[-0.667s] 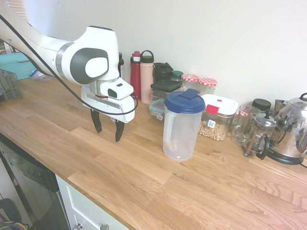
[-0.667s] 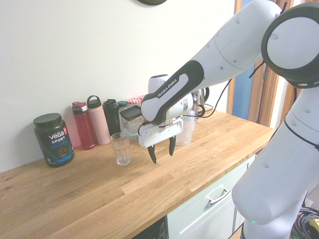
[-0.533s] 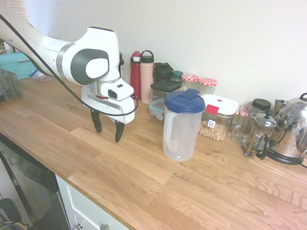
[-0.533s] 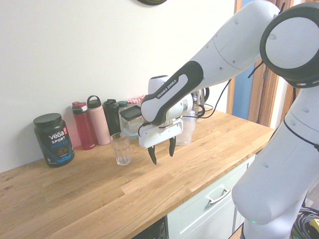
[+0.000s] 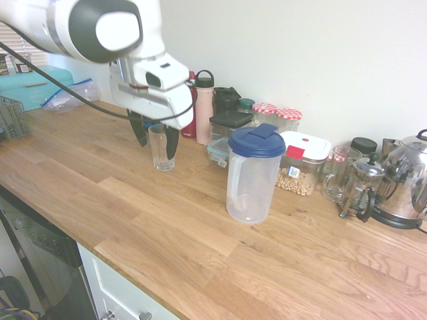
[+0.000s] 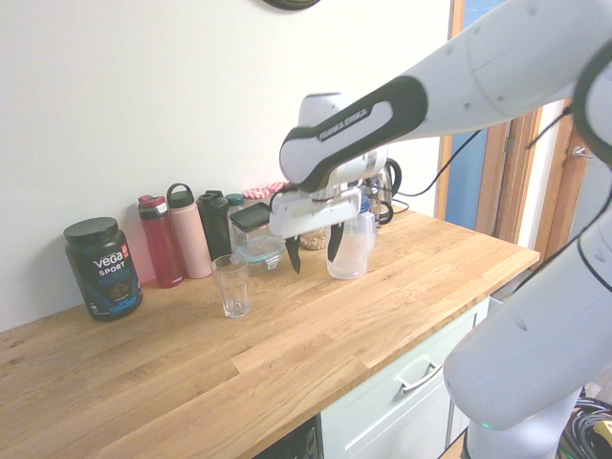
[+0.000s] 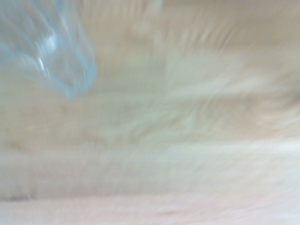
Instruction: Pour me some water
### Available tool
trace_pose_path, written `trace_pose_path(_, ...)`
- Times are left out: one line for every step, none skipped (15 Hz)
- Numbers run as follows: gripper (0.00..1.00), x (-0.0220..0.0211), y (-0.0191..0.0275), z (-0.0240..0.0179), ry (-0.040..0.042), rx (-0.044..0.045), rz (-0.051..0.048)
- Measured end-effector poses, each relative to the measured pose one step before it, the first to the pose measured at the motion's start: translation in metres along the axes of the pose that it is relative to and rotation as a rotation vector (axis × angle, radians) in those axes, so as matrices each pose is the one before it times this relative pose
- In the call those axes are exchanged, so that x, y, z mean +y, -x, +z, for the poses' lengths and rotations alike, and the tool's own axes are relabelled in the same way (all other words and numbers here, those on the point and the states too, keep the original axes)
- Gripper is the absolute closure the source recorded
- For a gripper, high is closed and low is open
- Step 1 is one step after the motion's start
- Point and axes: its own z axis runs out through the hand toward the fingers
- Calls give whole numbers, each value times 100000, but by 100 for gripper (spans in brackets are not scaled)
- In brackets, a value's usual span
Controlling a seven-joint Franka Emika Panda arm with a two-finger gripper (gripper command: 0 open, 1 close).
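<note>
In the first exterior view: tool (image 5: 154,139) now lifted off the bench (image 5: 200,233), spread wide, empty, before the drinking glass (image 5: 159,148); blue-lidded pitcher (image 5: 252,175) untouched. Second exterior view: raised between glass (image 6: 231,285) and pitcher (image 6: 350,251), likely heading pitcherward. Wrist view: blurred.

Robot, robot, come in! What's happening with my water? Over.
Gripper open, empty, above the counter. Pitcher lid on, glass empty, both untouched. Nothing in the way.
</note>
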Motion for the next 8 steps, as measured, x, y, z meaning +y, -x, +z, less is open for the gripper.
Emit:
trace_pose_path(0,1344,-1027,-2174,-4825,4461,20)
trace_pose_path(0,1414,-1020,-1603,-3646,4022,551)
trace_pose_path(0,1474,-863,-909,-1609,2477,875)
trace_pose_path(0,1576,-781,-363,-315,1296,896)
trace_pose_path(0,1610,-611,-88,273,639,689)
trace_pose_path(0,1540,-522,-13,26,499,477)
trace_pose_path(0,1315,-403,-1,-281,753,255)
trace_pose_path(0,1152,-412,28,-119,1433,-24)
